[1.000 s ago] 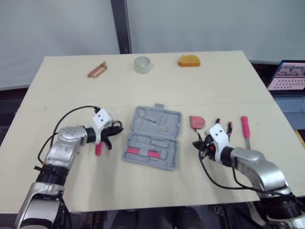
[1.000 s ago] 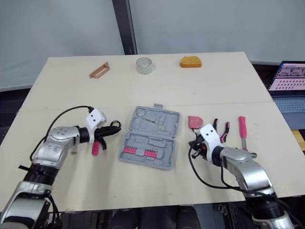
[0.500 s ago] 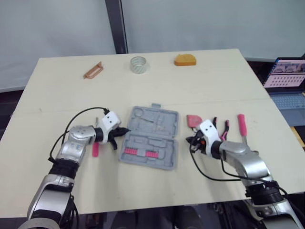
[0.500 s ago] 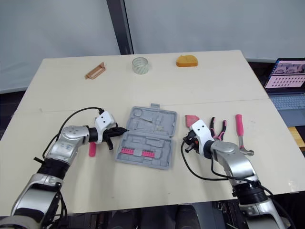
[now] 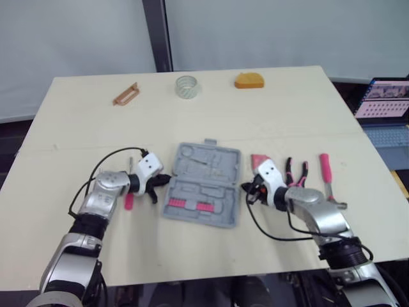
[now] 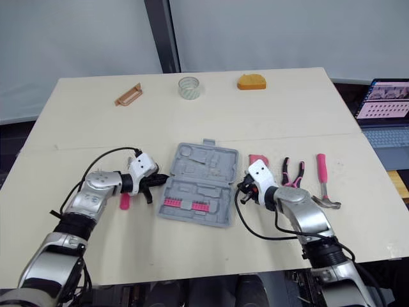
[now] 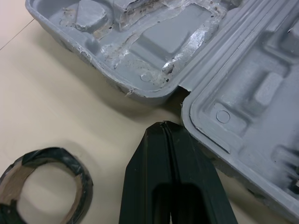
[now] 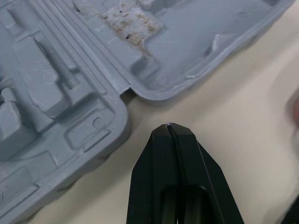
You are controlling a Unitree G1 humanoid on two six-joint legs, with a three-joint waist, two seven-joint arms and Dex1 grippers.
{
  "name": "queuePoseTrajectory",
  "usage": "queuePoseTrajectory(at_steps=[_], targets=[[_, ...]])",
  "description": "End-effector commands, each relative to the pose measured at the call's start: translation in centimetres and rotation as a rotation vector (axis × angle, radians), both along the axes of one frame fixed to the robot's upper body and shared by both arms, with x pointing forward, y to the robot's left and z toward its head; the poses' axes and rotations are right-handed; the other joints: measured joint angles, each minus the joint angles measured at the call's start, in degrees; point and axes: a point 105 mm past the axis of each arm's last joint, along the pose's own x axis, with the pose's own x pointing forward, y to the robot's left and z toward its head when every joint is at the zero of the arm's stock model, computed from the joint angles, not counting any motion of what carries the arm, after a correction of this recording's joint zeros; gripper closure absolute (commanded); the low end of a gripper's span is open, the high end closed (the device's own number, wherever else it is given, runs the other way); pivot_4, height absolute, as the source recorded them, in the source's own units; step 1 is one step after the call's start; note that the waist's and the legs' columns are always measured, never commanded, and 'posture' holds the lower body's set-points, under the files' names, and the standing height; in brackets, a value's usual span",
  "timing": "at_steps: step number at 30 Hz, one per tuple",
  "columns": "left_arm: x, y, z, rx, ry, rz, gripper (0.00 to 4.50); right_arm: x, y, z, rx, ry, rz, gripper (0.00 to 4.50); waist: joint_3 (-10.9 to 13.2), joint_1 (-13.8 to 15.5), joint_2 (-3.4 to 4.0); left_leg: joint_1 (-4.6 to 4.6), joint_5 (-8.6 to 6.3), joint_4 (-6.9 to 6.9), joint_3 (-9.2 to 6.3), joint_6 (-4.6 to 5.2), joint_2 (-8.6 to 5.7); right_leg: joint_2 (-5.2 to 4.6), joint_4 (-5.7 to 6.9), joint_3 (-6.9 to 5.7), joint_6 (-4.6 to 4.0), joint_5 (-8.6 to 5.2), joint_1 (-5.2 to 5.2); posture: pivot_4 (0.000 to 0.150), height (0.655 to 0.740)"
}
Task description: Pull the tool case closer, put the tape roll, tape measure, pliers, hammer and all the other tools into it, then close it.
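The pale tabletop carries everything, and a laptop sits off its right edge. The grey tool case lies open and flat in the middle of the near half, with its handle side away from the robot and a row of pink bits in its nearer half. The left gripper has its two black fingers pressed together with nothing between them, and its tip is just beside the case's left edge where the two halves meet. The right gripper is likewise pinched closed and empty, with its tip just beside the same seam on the case's right edge. To the right of the case lie the pink-handled hammer and, nearer the case, the pink-handled pliers. A pink tool lies between the pliers and the case. A brown tool, a clear tape roll and an orange block are spread along the far edge. A dark tape roll lies beside the left gripper, near a small pink-handled tool.
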Motion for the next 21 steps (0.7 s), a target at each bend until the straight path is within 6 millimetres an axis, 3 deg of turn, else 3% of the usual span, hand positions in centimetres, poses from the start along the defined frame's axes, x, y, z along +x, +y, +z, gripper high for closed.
queuePoseTrajectory(at_steps=[1,14,21], targets=[[0.0,-0.5,0.6,-0.010,-0.023,-0.026,4.47,0.0,0.5,0.8,0.007,-0.032,0.040,4.50,0.00,0.02,0.00,0.00,0.00,0.00,0.00,0.00,0.00,0.00,0.01,0.00,0.00,0.00,0.00,0.150,0.7349],[-3.0,-1.9,-0.5,-0.023,0.036,-0.100,4.47,-1.2,1.4,0.2,-0.010,-0.022,0.120,4.50,0.00,-0.04,0.00,0.04,0.00,0.01,0.02,0.00,0.03,0.00,0.06,0.00,0.00,0.00,0.01,0.150,0.7349],[-5.3,-2.0,-0.6,-0.024,0.063,-0.115,4.47,-2.9,1.5,0.2,-0.030,-0.010,0.197,4.50,0.00,0.05,0.00,0.05,0.00,0.01,0.04,0.00,0.04,0.00,0.06,0.01,0.00,0.00,0.01,0.150,0.7349]])
